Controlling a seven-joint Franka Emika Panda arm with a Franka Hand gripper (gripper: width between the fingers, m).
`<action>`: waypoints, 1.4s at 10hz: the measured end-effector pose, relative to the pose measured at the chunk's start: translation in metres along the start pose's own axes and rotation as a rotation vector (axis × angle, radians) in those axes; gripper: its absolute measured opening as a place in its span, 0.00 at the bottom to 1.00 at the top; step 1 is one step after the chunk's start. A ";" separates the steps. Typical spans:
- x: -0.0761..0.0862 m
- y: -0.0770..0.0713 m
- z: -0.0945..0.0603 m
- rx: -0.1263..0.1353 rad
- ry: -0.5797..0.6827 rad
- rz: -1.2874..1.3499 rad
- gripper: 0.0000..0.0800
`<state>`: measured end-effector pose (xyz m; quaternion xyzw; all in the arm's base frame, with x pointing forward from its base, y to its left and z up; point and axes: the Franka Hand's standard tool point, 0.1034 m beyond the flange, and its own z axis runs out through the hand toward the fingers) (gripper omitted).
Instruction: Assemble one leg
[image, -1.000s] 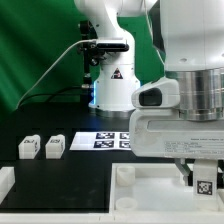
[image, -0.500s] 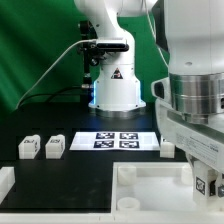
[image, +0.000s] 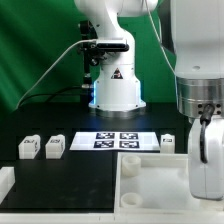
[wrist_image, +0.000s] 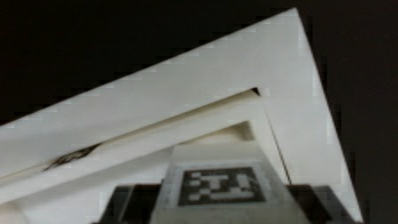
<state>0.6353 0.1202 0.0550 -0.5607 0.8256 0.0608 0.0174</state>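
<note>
On the black table (image: 70, 185), the marker board (image: 112, 141) lies flat in front of the arm's white base (image: 117, 90), with four square tags on its face. Behind the base hangs a green backdrop (image: 35, 50), and a white cable (image: 50, 68) runs down across it toward the table. To the exterior view's left of the marker board stand two small white legs (image: 28, 148) (image: 55, 146), side by side and slightly apart. Another leg (image: 168, 143) stands just past the board's far end, toward the exterior view's right. Nearer the camera than the marker board sits the large white tray-like panel (image: 140, 180) with raised rims; a separate white piece (image: 5, 182) shows at the frame edge on the exterior view's left.

The gripper (image: 205, 150) hangs over the panel, on the exterior view's right of the marker board, its bulk filling that side of the frame. In the wrist view, a tagged leg (wrist_image: 221, 186) sits between the dark fingers (wrist_image: 128, 206), clamped from both sides, with the panel's corner (wrist_image: 267, 80) below it against the black surface.
</note>
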 end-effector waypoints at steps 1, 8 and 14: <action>0.001 0.000 -0.001 0.005 0.004 0.015 0.35; -0.015 0.004 -0.028 0.037 -0.028 -0.040 0.81; -0.016 0.004 -0.027 0.037 -0.028 -0.043 0.81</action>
